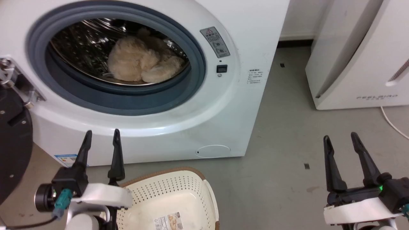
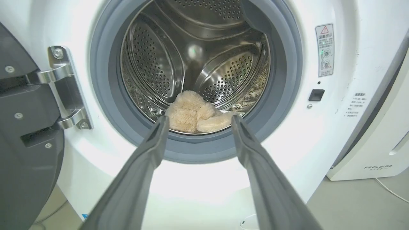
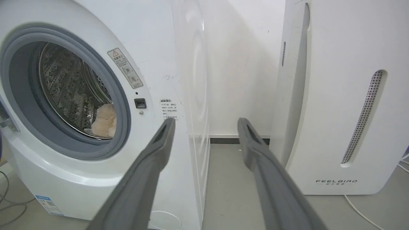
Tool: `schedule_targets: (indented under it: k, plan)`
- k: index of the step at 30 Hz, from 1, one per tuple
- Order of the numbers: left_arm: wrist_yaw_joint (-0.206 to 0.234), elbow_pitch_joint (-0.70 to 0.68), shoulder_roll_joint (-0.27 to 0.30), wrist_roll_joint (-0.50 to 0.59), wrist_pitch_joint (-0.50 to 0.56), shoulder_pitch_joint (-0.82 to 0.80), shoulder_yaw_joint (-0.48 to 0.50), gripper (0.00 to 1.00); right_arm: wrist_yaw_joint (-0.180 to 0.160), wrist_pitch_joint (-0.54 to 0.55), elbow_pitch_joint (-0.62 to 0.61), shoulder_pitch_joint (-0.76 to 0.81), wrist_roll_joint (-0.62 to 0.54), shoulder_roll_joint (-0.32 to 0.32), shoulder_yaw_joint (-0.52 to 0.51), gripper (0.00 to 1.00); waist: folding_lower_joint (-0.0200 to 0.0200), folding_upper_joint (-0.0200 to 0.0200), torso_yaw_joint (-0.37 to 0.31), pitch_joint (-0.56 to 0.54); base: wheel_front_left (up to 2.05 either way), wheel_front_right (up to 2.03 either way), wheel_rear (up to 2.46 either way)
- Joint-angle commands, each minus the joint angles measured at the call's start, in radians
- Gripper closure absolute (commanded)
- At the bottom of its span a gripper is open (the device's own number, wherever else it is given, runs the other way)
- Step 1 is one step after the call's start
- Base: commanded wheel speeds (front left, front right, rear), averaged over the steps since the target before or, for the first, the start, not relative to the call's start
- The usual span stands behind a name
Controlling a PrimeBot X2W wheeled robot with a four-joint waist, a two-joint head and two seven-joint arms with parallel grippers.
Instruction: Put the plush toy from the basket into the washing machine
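The fluffy beige plush toy (image 1: 143,62) lies inside the steel drum of the white washing machine (image 1: 223,105), just behind the grey-blue gasket; it also shows in the left wrist view as the plush toy (image 2: 195,111) and in the right wrist view as the plush toy (image 3: 104,124). The cream perforated basket (image 1: 179,188) stands on the floor below the machine, holding nothing but its label sticker. My left gripper (image 1: 102,135) is open in front of the machine, above the basket's left rim. My right gripper (image 1: 340,139) is open over the floor at the right.
The machine's black-framed door (image 1: 12,143) hangs open at the left on its metal hinge (image 2: 67,89). A tall white FEELBIRD appliance (image 1: 361,54) stands to the right, with a white cable (image 1: 393,123) on the grey floor beside it.
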Motion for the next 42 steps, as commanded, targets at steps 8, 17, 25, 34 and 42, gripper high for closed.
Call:
schedule_targets:
  k: [8,17,25,34,42]
  plan:
    - [0.034,-0.039,-0.025,0.012,-0.004,0.095,-0.011,0.0,-0.001,-0.005,0.005,0.025,-0.003,0.0,0.008,0.0,0.0002,-0.0001,0.011,-0.022,0.0,0.0,0.0]
    - [0.051,-0.043,-0.036,0.041,-0.004,0.142,-0.038,0.0,-0.001,-0.005,0.012,0.033,0.003,0.0,0.013,0.0,0.0002,-0.0001,0.016,-0.029,0.0,0.0,0.0]
    - [0.047,-0.042,-0.034,0.042,0.005,0.132,-0.04,1.0,0.0,0.005,0.01,0.016,-0.004,0.0,0.014,1.0,0.0002,-0.0001,0.017,-0.031,0.0,0.0,0.0]
    - [0.046,-0.05,-0.035,0.05,0.024,0.132,-0.04,1.0,0.0,0.024,0.012,0.017,-0.012,0.0,0.016,1.0,0.0002,-0.0001,0.021,-0.039,0.0,0.0,0.0]
    - [0.045,-0.056,-0.035,0.057,0.04,0.133,-0.04,1.0,0.0,0.04,0.014,0.018,-0.02,0.0,0.018,1.0,0.0002,-0.0001,0.024,-0.046,0.0,0.0,0.0]
